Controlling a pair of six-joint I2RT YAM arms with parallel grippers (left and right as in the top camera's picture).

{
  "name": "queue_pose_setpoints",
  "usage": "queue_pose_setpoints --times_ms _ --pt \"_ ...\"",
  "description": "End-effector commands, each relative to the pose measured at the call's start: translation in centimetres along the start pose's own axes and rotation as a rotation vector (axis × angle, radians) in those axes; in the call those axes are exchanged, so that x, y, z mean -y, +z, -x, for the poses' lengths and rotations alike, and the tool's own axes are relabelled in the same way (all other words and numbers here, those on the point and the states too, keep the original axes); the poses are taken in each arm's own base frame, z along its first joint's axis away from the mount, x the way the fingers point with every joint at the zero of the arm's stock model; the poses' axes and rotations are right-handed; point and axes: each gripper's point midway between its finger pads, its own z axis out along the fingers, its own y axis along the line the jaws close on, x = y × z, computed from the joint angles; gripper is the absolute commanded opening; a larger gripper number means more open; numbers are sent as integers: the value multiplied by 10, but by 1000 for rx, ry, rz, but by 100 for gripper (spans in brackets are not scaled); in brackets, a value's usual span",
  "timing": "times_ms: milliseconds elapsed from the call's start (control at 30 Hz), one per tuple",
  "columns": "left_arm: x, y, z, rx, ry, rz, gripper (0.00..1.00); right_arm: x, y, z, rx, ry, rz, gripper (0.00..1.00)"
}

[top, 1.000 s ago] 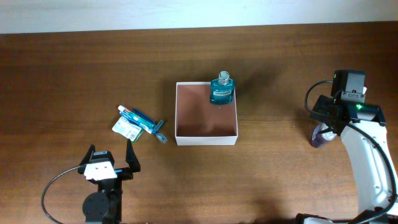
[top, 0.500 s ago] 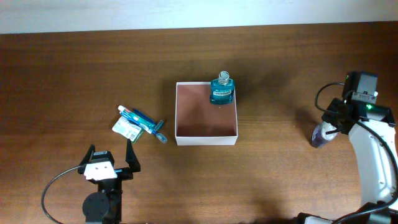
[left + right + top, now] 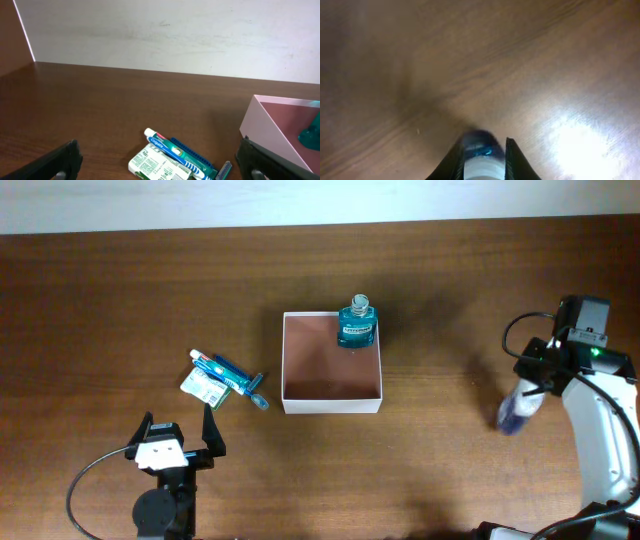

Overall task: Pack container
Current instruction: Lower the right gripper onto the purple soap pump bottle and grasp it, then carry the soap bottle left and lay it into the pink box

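Two arms share this counter [image 3: 120,290], and only one is loaded. The right jaws are clenched on the purple bottle [image 3: 513,413] with a white cap. The right wrist view shows both fingers [image 3: 516,161] pressed against its sides, with the bottle pointing straight out between them. From overhead the bottle is blurred, and its long axis slants from the grip down toward 7 o'clock. I cannot tell whether its base is off the wood.

The container [image 3: 332,407] sits mid-counter, at 9 o'clock from the right jaws and a shade toward 10, well apart from them with bare wood between. A teal bottle [image 3: 356,323] stands in the container's 1 o'clock corner, the corner nearest the loaded arm. The reddish floor from 6 round to 9 o'clock is free.

My judgement is that the carry has to pass in front of the teal bottle, entering over the 3 o'clock wall low on that side. The purple bottle also has to come upright before it is let go.

The left jaws are released, spread wide over the counter at 8 o'clock from the container and slightly nearer to it than the right. A toothpaste tube [image 3: 206,383] and a toothbrush [image 3: 238,377] lie together just beyond them at 1 o'clock, so that arm is better placed for those.
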Motion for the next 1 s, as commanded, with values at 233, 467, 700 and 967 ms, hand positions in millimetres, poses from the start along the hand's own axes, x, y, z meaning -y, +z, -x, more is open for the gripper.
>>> queue_pose_setpoints --times_ms 233,467,700,967 --pt "0 0 -1 2 12 -4 99 -17 -38 26 94 -51 121 17" --pt "0 0 -2 2 12 -4 99 -80 -99 31 212 -214 342 18" --pt "0 0 -1 2 12 -4 99 -165 -179 10 361 -452 548 18" --pt "0 0 -1 2 12 -4 100 -238 -213 -25 501 -650 595 19"
